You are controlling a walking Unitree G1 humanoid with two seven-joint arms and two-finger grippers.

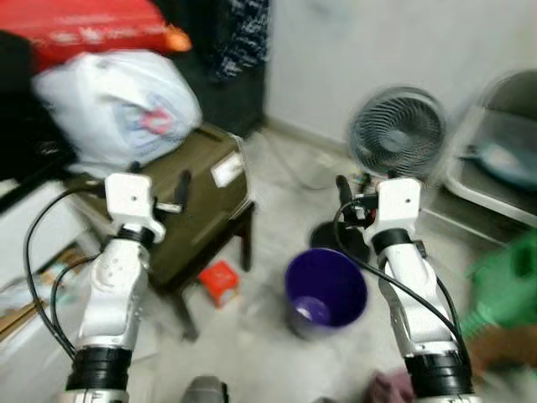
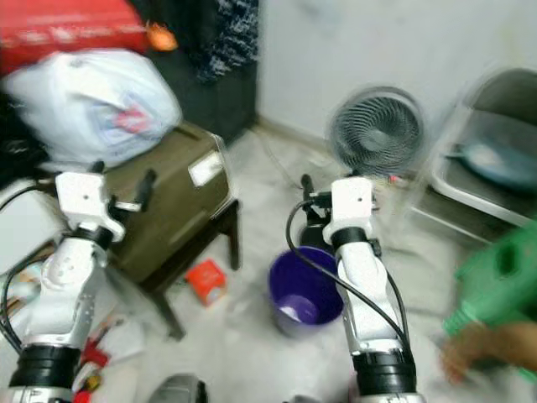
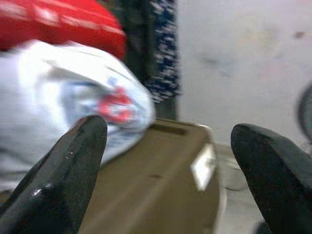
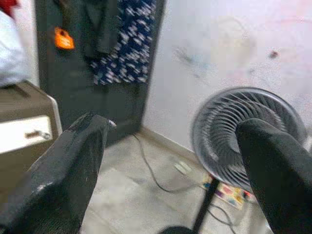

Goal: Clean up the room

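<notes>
Two pincers are raised before the robot, both empty. The left pincer (image 3: 165, 161) is seen with its fingers spread wide, held over one olive-brown case (image 1: 197, 197) that rests on a dark stool. The right pincer (image 4: 170, 165) is likewise spread, pointed toward one standing fan (image 1: 397, 133) by the wall. On the floor (image 1: 277, 168) between the two arms, one purple bucket (image 1: 325, 291) stands upright, below and slightly left of the right pincer. One small red box (image 1: 220, 281) lies on the floor beside the stool's leg, left of the bucket. One white plastic bag (image 1: 117, 105) sits on the case, with one red bag (image 1: 88, 29) above it. A green object (image 1: 508, 290) is blurred at the right edge.
</notes>
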